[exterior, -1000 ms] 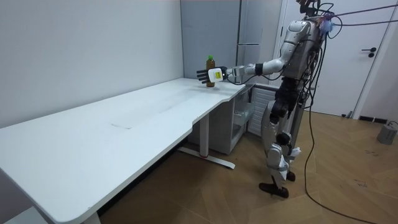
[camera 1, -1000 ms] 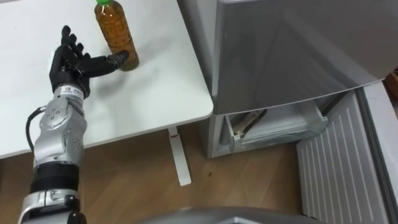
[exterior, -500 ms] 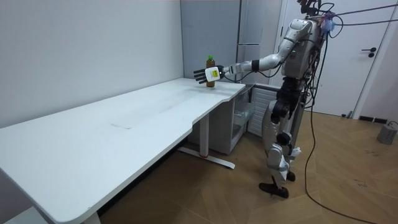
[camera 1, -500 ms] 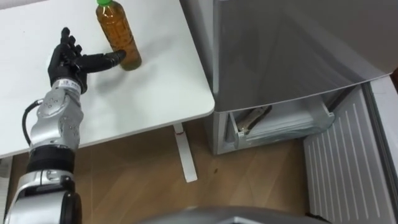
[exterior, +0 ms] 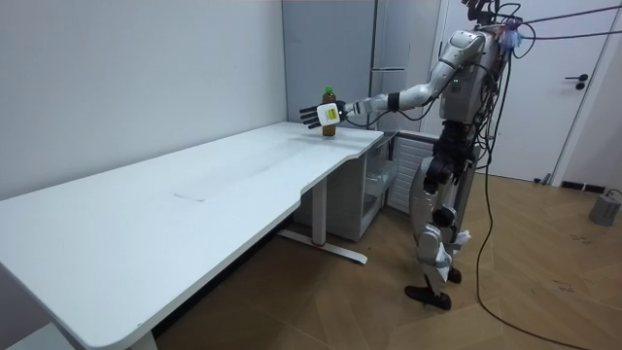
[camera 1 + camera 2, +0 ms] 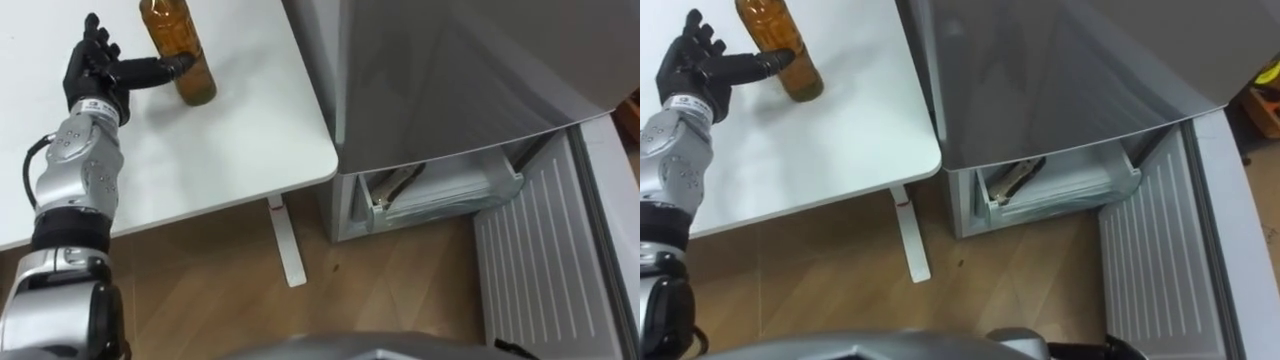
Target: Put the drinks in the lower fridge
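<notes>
An amber drink bottle (image 6: 180, 50) with a green cap (image 5: 328, 89) stands upright on the white table (image 6: 230, 140), near the corner beside the fridge. My left hand (image 6: 90, 72) is just left of it with its fingers straight and spread. The thumb (image 6: 160, 68) reaches across and touches the bottle's side, and nothing is curled round the bottle. In the right eye view the same hand (image 6: 688, 68) and bottle (image 6: 780, 45) sit at the top left. In the room view I stand to the right of the table's end and the fridge, left arm stretched out to the bottle (image 5: 329, 110).
The grey fridge (image 6: 450, 80) rises right of the table. Its lower compartment is open, showing a pale drawer (image 6: 440, 195) with a dark item inside. The ribbed inside of the open lower door (image 6: 550, 270) lies at the lower right. Wooden floor and a table leg (image 6: 280, 245) are below.
My left arm has stretched further out over the table, and the hand stays open against the bottle. The eye view has shifted, so bottle and hand sit higher and further left.
</notes>
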